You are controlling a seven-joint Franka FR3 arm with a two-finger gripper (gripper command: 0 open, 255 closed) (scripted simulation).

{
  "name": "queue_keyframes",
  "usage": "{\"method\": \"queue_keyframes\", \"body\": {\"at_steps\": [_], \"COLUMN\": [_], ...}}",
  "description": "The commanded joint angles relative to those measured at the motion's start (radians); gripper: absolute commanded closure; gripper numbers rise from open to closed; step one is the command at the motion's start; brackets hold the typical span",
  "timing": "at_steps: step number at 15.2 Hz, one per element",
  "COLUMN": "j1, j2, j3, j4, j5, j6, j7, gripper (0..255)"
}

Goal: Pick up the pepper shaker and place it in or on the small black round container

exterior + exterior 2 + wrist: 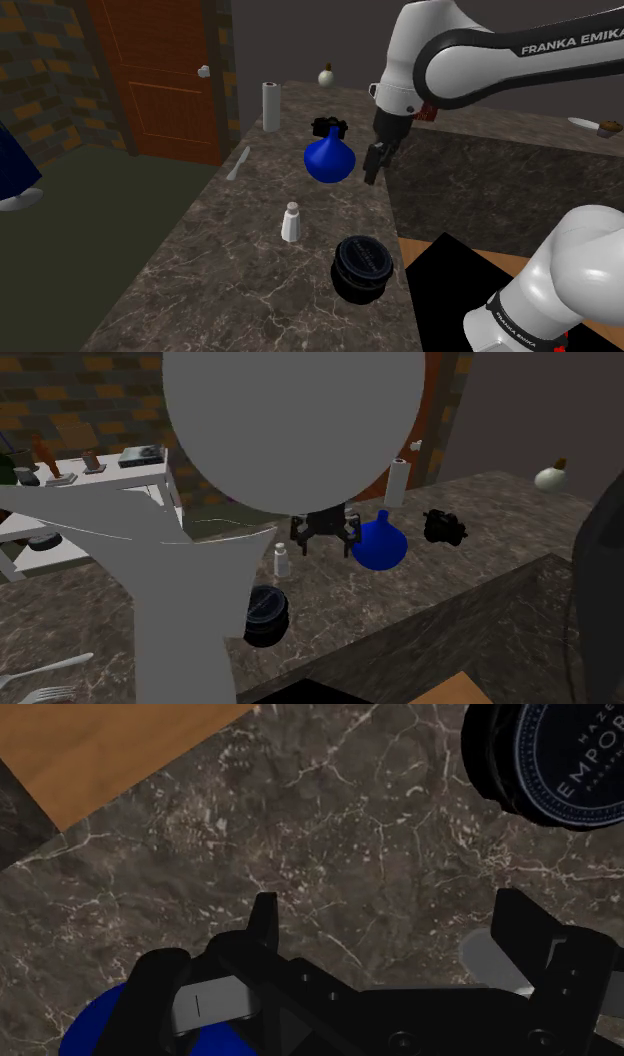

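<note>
The countertop (pixel 230 270) is showing as dark marble-like stone, pale veins running through a smooth, faintly shining face. Beyond its edge a board (pixel 110 754) is showing warm wood grain. The blue vase (pixel 328 158) is gleaming, smooth and glossy. The pepper shaker (pixel 291 222) is reading as plain matt white, its material unclear. The black round container (pixel 361 267) is catching soft highlights, its lid (pixel 570 754) carrying pale printed lettering. The door (pixel 160 70) is looking like panelled orange-brown wood; the wall (pixel 40 60) beside it is showing rough brick.
</note>
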Motion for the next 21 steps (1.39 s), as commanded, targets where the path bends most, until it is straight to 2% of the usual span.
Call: {"method": "queue_keyframes", "body": {"at_steps": [1, 8, 14, 21], "j1": [0.013, 0.049, 0.079, 0.087], "j2": [0.063, 0.279, 0.475, 0.552], "j3": [0.024, 0.101, 0.157, 0.162], "j4": [0.016, 0.107, 0.227, 0.218], "j5": [0.011, 0.014, -0.032, -0.064], "j6": [0.060, 0.227, 0.337, 0.423], "j7": [0.017, 0.077, 0.144, 0.169], "gripper": [0, 0, 0, 0]}}
